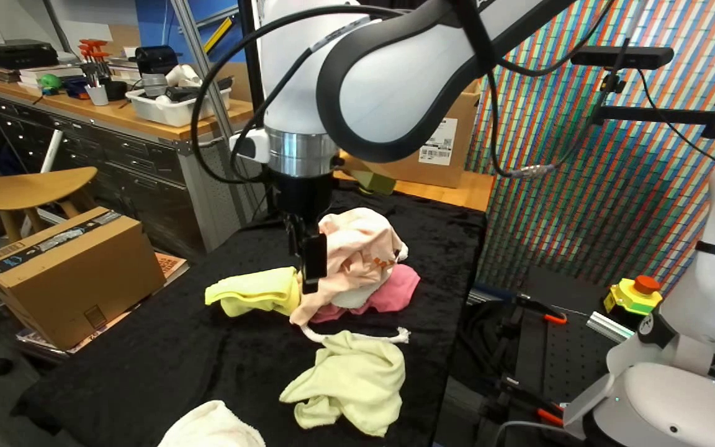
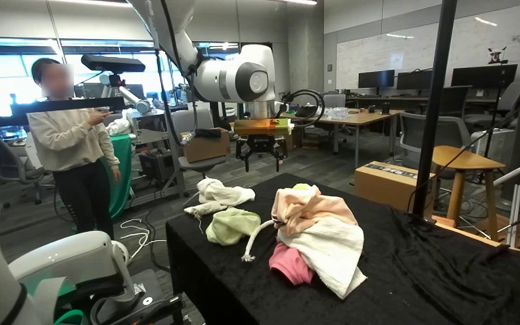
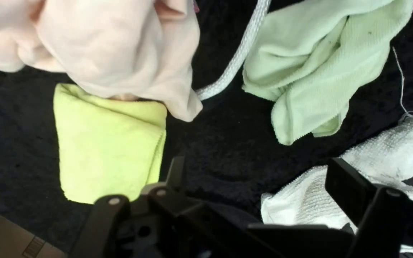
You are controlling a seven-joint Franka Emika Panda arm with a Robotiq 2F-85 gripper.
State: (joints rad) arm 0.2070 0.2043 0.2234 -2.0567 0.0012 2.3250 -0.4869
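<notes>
My gripper point(image 2: 263, 168) is open and empty, pointing down above the black-covered table. In the wrist view its fingers point(image 3: 258, 177) stand wide apart, with a folded yellow cloth point(image 3: 109, 147) beyond the left finger and a crumpled white cloth point(image 3: 310, 200) partly behind the right one. A crumpled pale green cloth point(image 1: 357, 382) lies apart from the pile. A peach cloth point(image 2: 309, 207) lies heaped over a white cloth point(image 2: 327, 253) and a pink cloth point(image 2: 289, 264). A white rope point(image 3: 242, 53) extends from under the peach cloth. The yellow cloth is mostly hidden in an exterior view point(image 2: 303, 186).
The table point(image 2: 422, 271) has a wrinkled black cover. A black pole point(image 2: 431, 113) rises at its edge. A cardboard box point(image 1: 78, 273) stands beside it. Another robot arm point(image 1: 674, 397) and a red-topped stop button point(image 1: 634, 295) are near. A person point(image 2: 70, 140) stands behind.
</notes>
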